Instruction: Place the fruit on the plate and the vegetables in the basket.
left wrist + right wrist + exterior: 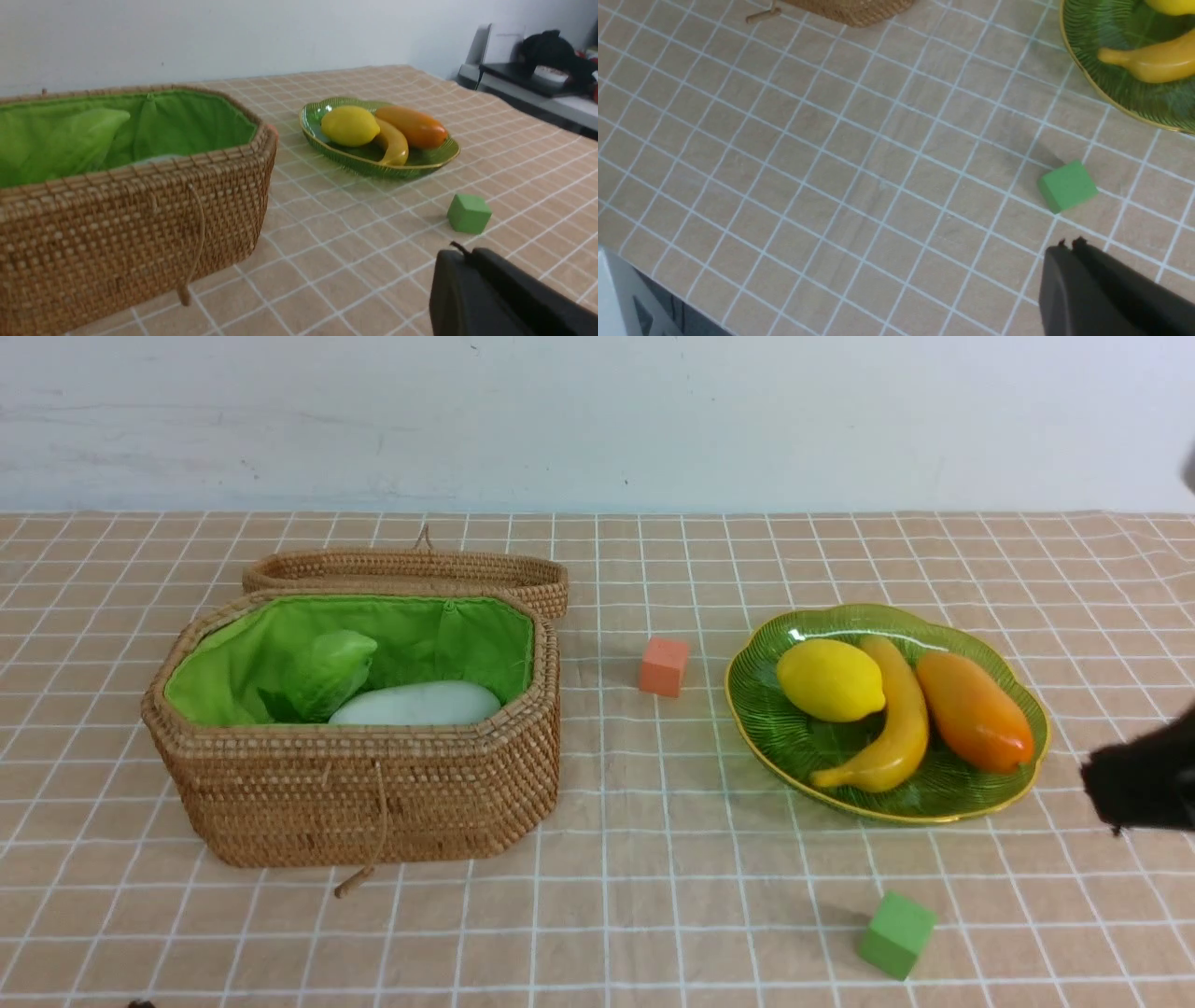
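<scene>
1. Front view: lemon [829,679], banana [887,728], mango [974,710] sit on plate [934,803]; radish [416,705] in basket [355,793].
2. We judge the fruit light, glossy, slippery; grip mid-body.
3. Right gripper [1069,244] fingers together, empty; left gripper [462,252] looks closed too.

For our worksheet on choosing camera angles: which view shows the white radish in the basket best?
The front view: it looks down into the basket, showing the white radish and its green leaves. The left wrist view shows only a pale sliver behind the basket's near wall. The right wrist view shows just a bit of the basket, no radish.
</scene>
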Tool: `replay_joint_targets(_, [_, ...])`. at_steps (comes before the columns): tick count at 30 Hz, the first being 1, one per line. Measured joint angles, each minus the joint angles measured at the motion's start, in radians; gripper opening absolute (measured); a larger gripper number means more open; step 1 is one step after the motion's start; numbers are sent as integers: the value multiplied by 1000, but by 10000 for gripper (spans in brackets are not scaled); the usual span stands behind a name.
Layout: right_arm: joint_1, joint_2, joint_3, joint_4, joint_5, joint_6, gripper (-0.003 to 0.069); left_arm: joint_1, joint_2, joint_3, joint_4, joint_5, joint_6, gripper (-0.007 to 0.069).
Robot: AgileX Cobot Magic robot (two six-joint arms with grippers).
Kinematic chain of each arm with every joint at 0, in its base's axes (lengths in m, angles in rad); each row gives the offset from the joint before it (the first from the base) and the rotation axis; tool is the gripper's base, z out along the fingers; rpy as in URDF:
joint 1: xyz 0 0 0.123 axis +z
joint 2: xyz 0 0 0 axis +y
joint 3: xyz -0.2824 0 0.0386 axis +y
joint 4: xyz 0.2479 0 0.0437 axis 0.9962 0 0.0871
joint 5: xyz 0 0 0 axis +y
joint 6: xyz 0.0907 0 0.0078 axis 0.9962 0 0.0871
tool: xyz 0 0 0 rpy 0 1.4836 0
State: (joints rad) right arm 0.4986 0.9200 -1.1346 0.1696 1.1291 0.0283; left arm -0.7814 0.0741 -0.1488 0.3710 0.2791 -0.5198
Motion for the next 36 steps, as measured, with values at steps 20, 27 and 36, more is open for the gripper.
replay_joint_targets(20, [-145,-413,251,-137,-160,1,-14,0,0,91,2,17,-3,26])
replay_joint_targets(27, [-464,-822,914,-131,-733,1,-18,0,0,91,3,20,-3,29])
replay_joint_targets(36, [-508,-930,1154,-130,-752,61,-17,0,0,91,10,27,-3,36])
